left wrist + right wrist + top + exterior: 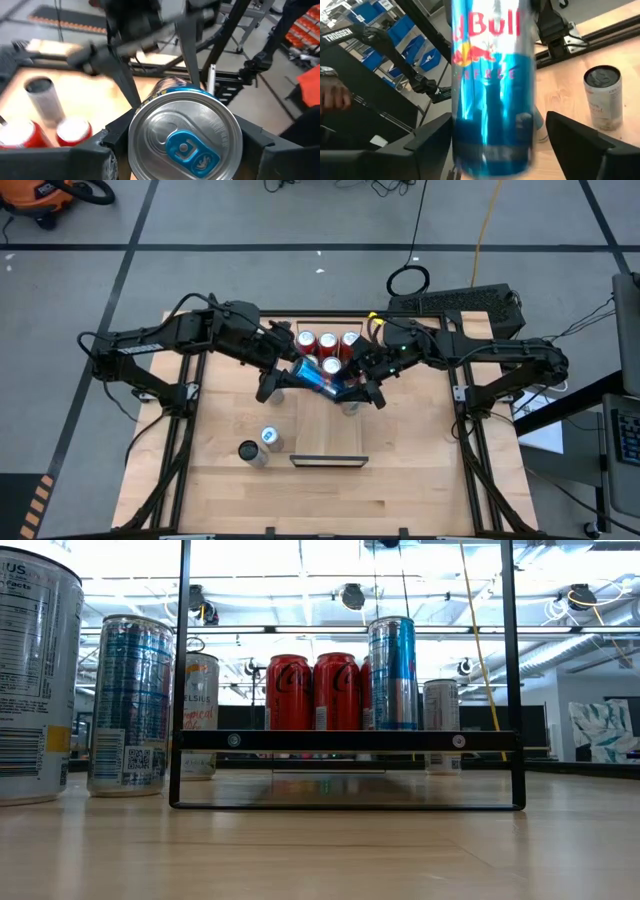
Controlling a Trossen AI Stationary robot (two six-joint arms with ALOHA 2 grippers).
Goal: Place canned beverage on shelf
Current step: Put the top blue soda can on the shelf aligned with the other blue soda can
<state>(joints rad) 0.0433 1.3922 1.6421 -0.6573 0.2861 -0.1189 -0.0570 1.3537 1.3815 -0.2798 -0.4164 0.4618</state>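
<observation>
A blue-and-silver Red Bull can (pixel 318 377) lies roughly level in the air above the light-wood shelf (pixel 330 430), between my two grippers. My left gripper (pixel 288 376) is shut on it. My right gripper (pixel 495 145) is open, one finger on each side of the can's lower part (pixel 492 145). A gap shows beside one finger (pixel 570 135). Red cans (pixel 328 342) stand upright on the shelf's far end. In the low view they (pixel 313 692) show behind a black frame (pixel 345 740), next to an upright blue-and-silver can (pixel 393 672). My left gripper (pixel 182 142) pinches the can between its two fingers (pixel 112 145) at the tab end (pixel 134 132), whose top faces the wrist. The fingers come from the table's left, slanting slightly down, and lie along the can. The can sticks out toward the right arm, clear of the shelf.
Two cans (pixel 262 444) stand on the tabletop near the shelf's near left corner and loom large in the low view (pixel 130 705). A silver can (pixel 602 97) stands on the table by the right arm. Black rails (pixel 185 430) border the table. A person's hand (pixel 332 95) shows beyond it.
</observation>
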